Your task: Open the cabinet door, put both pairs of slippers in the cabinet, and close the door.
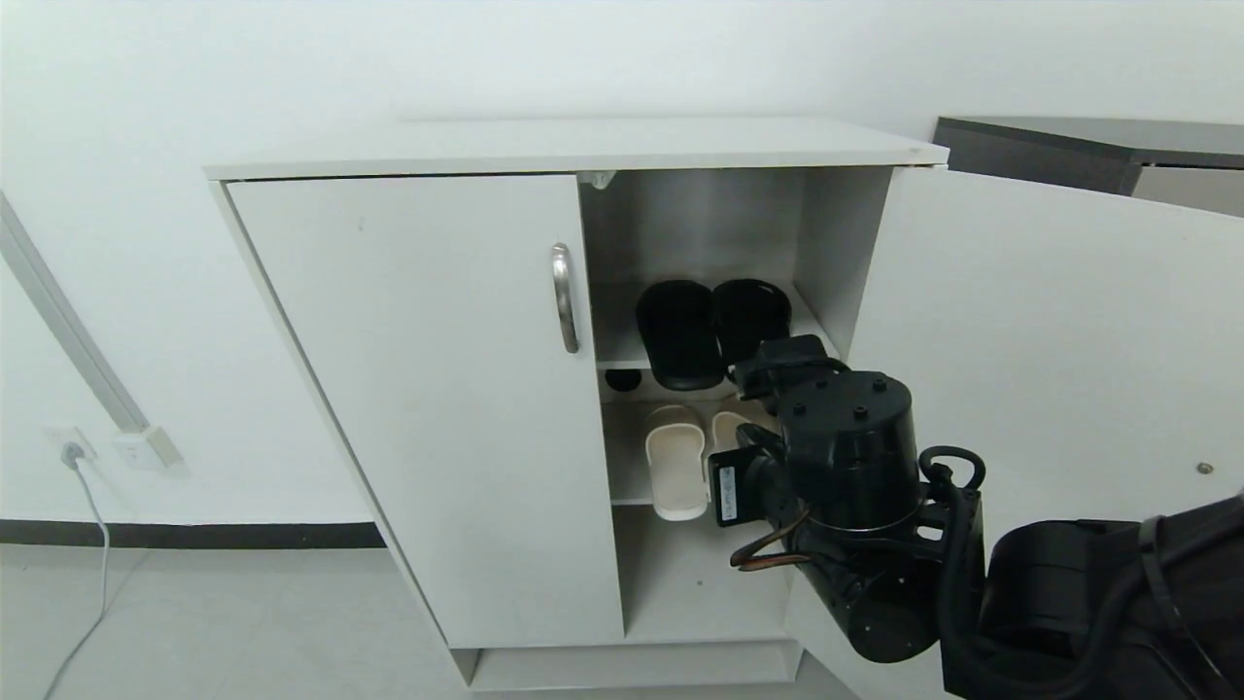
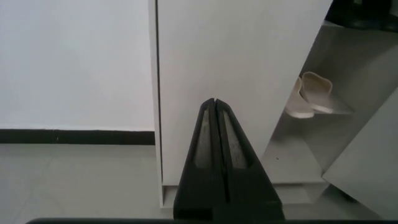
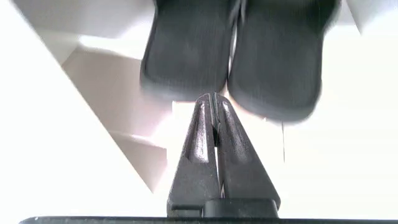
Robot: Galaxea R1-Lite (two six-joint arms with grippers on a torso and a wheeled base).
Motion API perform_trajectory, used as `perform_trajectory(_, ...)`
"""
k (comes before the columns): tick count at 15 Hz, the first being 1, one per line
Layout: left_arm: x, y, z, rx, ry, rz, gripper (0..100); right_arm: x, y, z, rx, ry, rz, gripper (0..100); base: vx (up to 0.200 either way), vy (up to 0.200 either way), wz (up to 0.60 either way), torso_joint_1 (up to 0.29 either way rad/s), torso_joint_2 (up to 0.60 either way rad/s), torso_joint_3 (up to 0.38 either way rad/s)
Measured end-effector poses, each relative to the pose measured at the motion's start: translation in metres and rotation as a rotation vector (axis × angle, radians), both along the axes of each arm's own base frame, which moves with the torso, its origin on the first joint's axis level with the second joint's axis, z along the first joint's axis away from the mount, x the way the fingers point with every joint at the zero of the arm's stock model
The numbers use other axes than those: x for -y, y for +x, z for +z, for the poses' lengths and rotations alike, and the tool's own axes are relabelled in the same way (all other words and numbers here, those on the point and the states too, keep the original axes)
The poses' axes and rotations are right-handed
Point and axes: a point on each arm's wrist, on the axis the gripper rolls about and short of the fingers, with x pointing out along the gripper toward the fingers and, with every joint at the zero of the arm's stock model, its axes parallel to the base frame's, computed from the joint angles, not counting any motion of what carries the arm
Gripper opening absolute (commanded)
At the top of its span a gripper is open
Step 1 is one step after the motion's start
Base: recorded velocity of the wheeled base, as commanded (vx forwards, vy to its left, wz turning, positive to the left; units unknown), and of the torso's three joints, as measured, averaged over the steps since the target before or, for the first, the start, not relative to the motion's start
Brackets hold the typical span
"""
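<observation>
The white cabinet (image 1: 573, 146) has its left door (image 1: 418, 389) closed and its right door (image 1: 1050, 321) swung wide open. A black pair of slippers (image 1: 709, 326) lies on the upper shelf, heels outward. A cream pair of slippers (image 1: 677, 462) rests on the shelf below and also shows as cream slippers (image 2: 309, 94) in the left wrist view. My right gripper (image 3: 214, 98) is shut and holds nothing, its tips just short of the black slippers' (image 3: 230, 56) heels. My left gripper (image 2: 215, 102) is shut and holds nothing, low in front of the closed left door.
A metal handle (image 1: 564, 297) is on the closed left door. The open right door stands close beside my right arm. A wall socket with a cable (image 1: 73, 449) is at the lower left. A grey cabinet (image 1: 1088, 146) stands behind at the right.
</observation>
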Motion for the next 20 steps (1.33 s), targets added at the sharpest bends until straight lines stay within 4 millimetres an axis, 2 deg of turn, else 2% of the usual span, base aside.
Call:
perform_trajectory(5, 0.0000, 0.0001, -0.0002, -0.001, 0.001, -0.001, 0, 0.0039, -0.0009, -0.0077, -0.011, -0.052, 0.003, 0, -0.200, 0.000, 0.00, 0.003, 0.00, -0.002)
perform_trajectory(20, 0.0000, 0.0001, -0.0002, -0.001, 0.000, -0.001, 0, 0.0047, -0.0007, -0.0097, -0.017, -0.058, 0.003, 0, 0.000, 0.000, 0.00, 0.000, 0.00, 0.000)
